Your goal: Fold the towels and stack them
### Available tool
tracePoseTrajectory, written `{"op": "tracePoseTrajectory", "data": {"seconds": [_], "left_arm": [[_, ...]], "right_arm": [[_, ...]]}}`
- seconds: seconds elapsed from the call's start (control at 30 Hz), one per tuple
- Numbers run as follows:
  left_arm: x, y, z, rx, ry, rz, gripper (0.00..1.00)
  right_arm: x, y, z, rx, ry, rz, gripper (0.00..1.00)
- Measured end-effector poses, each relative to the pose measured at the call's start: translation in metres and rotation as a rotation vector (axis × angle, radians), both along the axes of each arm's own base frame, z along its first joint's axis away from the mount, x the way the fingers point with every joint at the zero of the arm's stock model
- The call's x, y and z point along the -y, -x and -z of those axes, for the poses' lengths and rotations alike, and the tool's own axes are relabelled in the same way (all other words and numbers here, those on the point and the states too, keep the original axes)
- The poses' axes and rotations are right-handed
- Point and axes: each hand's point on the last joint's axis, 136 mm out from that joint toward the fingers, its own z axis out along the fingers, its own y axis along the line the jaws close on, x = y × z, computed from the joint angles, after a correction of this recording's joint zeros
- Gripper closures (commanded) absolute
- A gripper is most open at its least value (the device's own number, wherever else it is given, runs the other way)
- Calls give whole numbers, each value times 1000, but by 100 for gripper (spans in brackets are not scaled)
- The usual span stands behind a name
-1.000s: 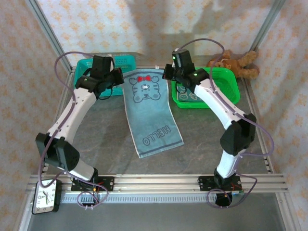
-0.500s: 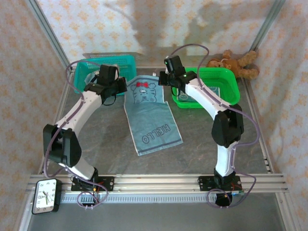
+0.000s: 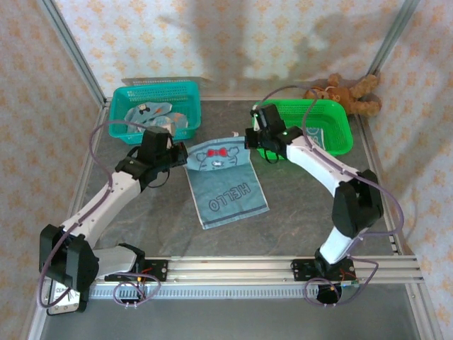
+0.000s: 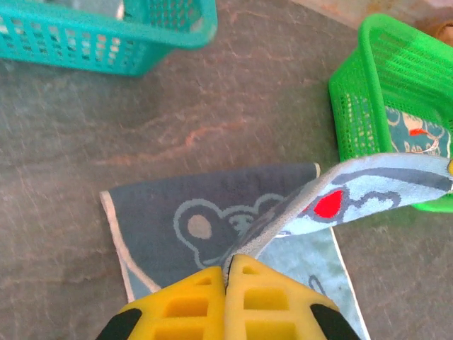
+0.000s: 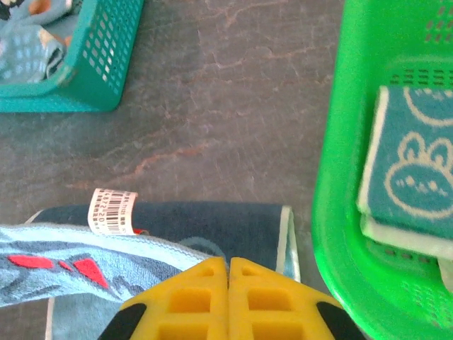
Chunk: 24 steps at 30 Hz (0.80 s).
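Both of my arms have drawn back toward their bases since a second ago. They bring the far end of the tiger-face towel with them, so that end now arches over the part lying flat. My left gripper is clenched on the towel's left far corner. My right gripper is clenched on the right far corner, and a barcode label shows on the cloth just left of those fingers. The lifted edge sags in a loose band between my two grips. Below and ahead of both grippers the rest of the towel lies on the table.

Beyond my left gripper stands the teal basket, holding loose towels. To the right of my right gripper, the green basket holds a folded bunny towel.

I judge the cloth light, limp and quick to slump. The corners seem the right hold, kept level and apart so the fold lands square.
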Motion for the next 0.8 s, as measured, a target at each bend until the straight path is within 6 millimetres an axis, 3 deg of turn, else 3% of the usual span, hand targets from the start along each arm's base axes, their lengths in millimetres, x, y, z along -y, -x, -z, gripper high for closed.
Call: {"op": "tracePoseTrajectory", "data": {"seconds": [0.3, 0.63, 0.8], "left_arm": [[22, 42, 28, -52, 37, 34, 100], [31, 64, 36, -59, 60, 38, 100], [34, 80, 51, -83, 60, 48, 100]], "right_arm": [[20, 36, 12, -14, 2, 5, 100], [31, 66, 18, -42, -43, 15, 99], [32, 84, 34, -76, -54, 11, 96]]}}
